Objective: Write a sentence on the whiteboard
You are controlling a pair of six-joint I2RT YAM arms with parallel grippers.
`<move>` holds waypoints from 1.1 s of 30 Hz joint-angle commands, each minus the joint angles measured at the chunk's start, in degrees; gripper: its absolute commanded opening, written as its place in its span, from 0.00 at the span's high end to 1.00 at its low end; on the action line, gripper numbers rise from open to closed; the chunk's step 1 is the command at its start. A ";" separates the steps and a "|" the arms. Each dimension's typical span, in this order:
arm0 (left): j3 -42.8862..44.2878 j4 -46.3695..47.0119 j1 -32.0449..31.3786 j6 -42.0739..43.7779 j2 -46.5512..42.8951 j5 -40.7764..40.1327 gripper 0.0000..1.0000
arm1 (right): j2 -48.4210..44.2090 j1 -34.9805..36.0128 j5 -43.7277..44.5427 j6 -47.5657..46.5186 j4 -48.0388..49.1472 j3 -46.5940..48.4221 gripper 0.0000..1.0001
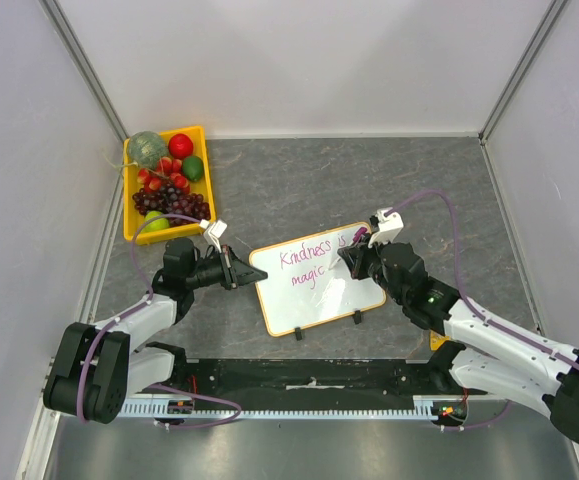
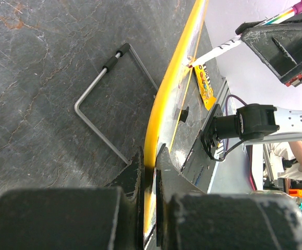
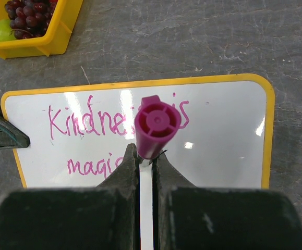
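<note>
The whiteboard (image 1: 314, 285) lies tilted on the dark table, yellow-orange frame, two black clips on its near edge. The sentence (image 1: 314, 260) in pink reads "Kindness is" above "magic"; it also shows in the right wrist view (image 3: 85, 122), partly hidden by the marker. My left gripper (image 1: 241, 271) is shut on the board's left edge; its fingers clamp the yellow frame (image 2: 158, 112) in the left wrist view. My right gripper (image 1: 354, 255) is shut on a magenta marker (image 3: 156, 126), held upright over the board by the word "magic". The tip is at the board's surface.
A yellow bin (image 1: 164, 185) of toy fruit, with grapes, apples and a melon, stands at the back left. A bent wire stand (image 2: 101, 104) props up the board from behind. White walls enclose the table on three sides.
</note>
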 commanded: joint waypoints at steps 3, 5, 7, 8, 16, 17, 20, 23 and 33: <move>-1.11 -6.22 -0.37 4.89 1.59 -6.30 0.98 | 0.66 -0.34 2.60 -0.77 2.15 -1.48 1.00; -1.02 -6.22 -0.45 4.98 1.59 -6.21 0.98 | 0.93 -0.34 2.34 -0.86 2.23 -1.57 1.00; -1.02 -6.31 -0.54 4.98 1.68 -6.21 0.98 | 1.19 -0.34 2.25 -0.95 2.23 -1.65 1.00; -1.02 -6.31 -0.45 4.98 1.59 -6.12 0.98 | 1.19 -0.34 2.07 -0.86 2.32 -1.65 1.00; -1.03 -6.22 -0.45 4.89 1.50 -6.30 0.98 | 1.19 -0.34 1.63 -1.21 2.94 -2.36 1.00; -1.02 -6.31 -0.45 4.89 1.68 -6.30 0.98 | 1.37 -0.34 1.63 -1.64 3.29 -2.36 1.00; -1.02 -6.40 -0.36 4.89 1.59 -6.30 0.98 | 1.46 -0.34 1.02 -1.74 3.03 -1.66 1.00; -1.02 -6.31 -0.54 4.89 1.50 -6.38 0.98 | 0.49 -0.34 0.40 -1.74 2.50 -0.95 1.00; -0.85 -6.31 -0.45 4.80 1.77 -6.30 0.98 | -5.04 -0.34 -0.13 -0.60 -0.05 1.68 1.00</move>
